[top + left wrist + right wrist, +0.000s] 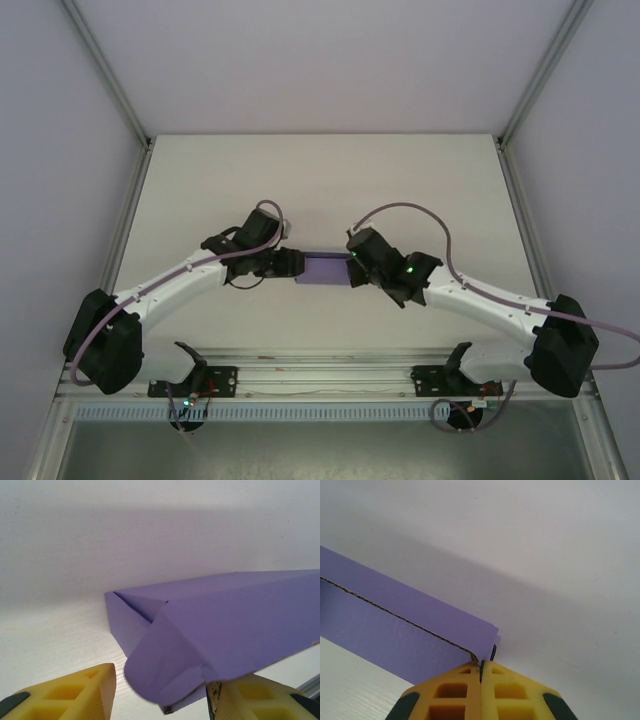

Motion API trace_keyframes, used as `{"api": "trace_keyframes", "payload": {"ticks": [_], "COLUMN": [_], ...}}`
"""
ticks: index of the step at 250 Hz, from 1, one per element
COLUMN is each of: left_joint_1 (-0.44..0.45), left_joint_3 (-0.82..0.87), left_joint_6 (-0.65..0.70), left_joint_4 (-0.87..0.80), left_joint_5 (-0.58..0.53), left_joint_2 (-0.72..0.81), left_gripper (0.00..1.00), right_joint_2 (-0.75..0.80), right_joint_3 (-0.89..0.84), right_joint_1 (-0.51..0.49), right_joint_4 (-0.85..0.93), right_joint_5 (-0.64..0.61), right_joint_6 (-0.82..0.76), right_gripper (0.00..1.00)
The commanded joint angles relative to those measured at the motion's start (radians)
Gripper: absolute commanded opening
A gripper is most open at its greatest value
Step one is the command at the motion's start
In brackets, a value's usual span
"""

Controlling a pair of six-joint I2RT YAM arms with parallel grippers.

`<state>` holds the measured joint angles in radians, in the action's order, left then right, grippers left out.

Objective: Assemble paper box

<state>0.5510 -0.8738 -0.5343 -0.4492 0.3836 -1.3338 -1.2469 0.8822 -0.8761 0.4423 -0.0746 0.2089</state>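
Right gripper (481, 666) fingers are pressed together, pinching a corner of the paper box (395, 625) wall. Left gripper (162, 692) fingers are spread apart with the box's rounded end flap (165, 665) between them. One pad (260, 700) possibly touches the flap, hard to tell. The box is partly folded and is held up above the table (320, 180) between the two arms.

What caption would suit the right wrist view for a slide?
Right gripper shut on a corner of the purple paper box, with the white table beneath.
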Motion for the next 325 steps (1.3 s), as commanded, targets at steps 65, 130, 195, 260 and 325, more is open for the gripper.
{"api": "trace_keyframes", "payload": {"ticks": [65, 130, 195, 260, 325], "left_joint_1": [0.011, 0.020, 0.028, 0.027, 0.027], "left_joint_3": [0.018, 0.018, -0.040, -0.104, -0.149], "left_joint_6": [-0.055, -0.054, -0.034, 0.126, 0.224], "left_joint_4": [0.060, 0.062, -0.018, -0.142, -0.123], "left_joint_5": [-0.023, -0.022, -0.053, -0.176, -0.162], "left_joint_2": [-0.018, -0.038, 0.018, 0.051, -0.025], "left_gripper": [0.51, 0.45, 0.51, 0.60, 0.50], "right_joint_2": [-0.020, -0.038, 0.010, -0.008, -0.018], "right_joint_3": [0.029, 0.056, 0.028, 0.032, 0.044], "right_joint_1": [0.045, 0.050, 0.050, 0.051, 0.050], "right_joint_4": [0.067, 0.102, 0.058, 0.067, 0.078], "right_joint_5": [0.097, 0.072, 0.075, 0.071, 0.078], "right_joint_6": [0.113, 0.160, 0.099, 0.051, 0.037], "right_gripper": [0.00, 0.00, 0.00, 0.00, 0.00]}}
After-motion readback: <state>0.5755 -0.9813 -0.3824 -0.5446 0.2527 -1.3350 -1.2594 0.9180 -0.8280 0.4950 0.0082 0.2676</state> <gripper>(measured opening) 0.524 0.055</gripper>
